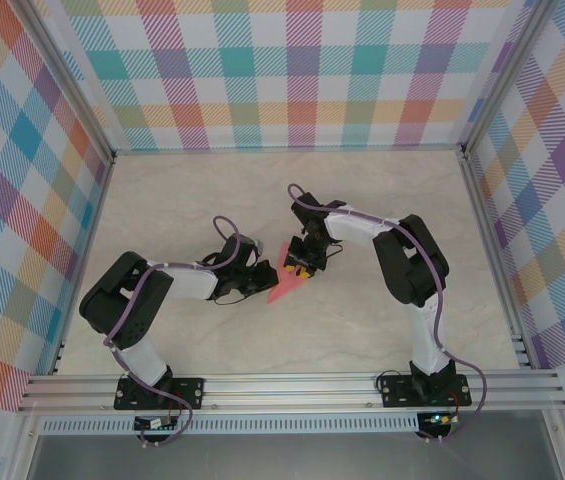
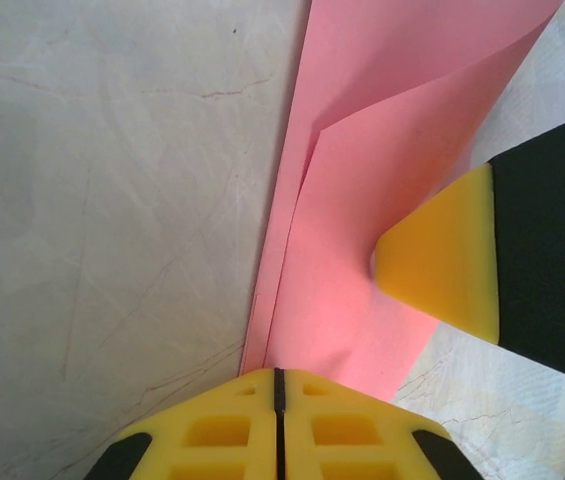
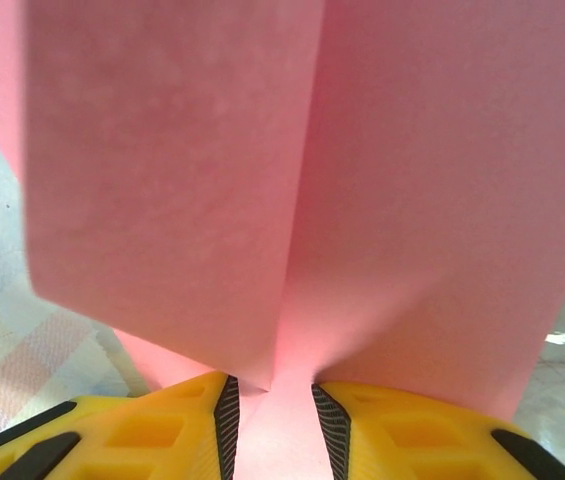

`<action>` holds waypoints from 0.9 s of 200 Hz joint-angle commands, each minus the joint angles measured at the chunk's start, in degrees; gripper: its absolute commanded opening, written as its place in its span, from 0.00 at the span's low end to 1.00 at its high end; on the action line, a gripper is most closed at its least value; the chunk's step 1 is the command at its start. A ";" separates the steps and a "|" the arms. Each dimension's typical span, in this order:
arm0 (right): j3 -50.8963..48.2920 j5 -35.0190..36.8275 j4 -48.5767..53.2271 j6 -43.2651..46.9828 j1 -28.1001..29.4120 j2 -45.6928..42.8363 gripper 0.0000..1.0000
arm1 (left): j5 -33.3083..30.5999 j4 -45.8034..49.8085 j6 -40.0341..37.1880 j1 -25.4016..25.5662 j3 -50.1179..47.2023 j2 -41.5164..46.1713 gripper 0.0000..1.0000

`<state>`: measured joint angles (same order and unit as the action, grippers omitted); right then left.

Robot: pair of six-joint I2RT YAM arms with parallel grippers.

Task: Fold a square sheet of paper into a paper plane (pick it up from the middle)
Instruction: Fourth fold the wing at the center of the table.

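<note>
Mid-table now, a little toward the near edge, and the pink paper plane (image 1: pixel 280 285) lies on the table (image 1: pixel 212 190) between the two arms. It is slim, with its point aimed at the near edge and its wider end facing the far edge. The left gripper (image 1: pixel 258 277) comes in from the left side with its yellow fingers (image 2: pixel 222 430) pressed tight together, no gap at all. The narrow folded end of the paper runs right up to their tips, but I can't tell whether any paper is pinched there. From the left wrist you can see two layers lifting apart along a crease. The right gripper (image 1: pixel 304 265) sits at the paper's right edge with its fingers (image 3: pixel 402 420) standing apart over a fold – pink fills the gap. One yellow tip presses down on the sheet.
</note>
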<state>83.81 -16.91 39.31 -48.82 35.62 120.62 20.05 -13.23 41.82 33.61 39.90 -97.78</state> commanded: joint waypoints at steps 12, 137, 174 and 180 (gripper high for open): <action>-3.92 6.37 1.09 1.35 -0.11 3.63 0.33 | -0.67 5.65 -1.79 0.23 1.04 -2.25 0.06; -13.12 -8.66 -20.18 7.33 0.02 -10.37 0.14 | -1.55 11.37 -4.10 0.41 1.60 -3.46 0.02; -13.68 -11.40 -22.89 8.02 0.07 -8.24 0.10 | -1.84 11.71 -4.05 0.41 1.76 -3.45 0.01; -13.67 -11.42 -22.90 8.11 0.07 -7.92 0.09 | -1.85 11.81 -3.97 0.41 1.83 -3.41 0.01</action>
<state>70.50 -24.93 19.68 -42.35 35.35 110.65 20.45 -8.84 39.09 33.63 42.52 -98.59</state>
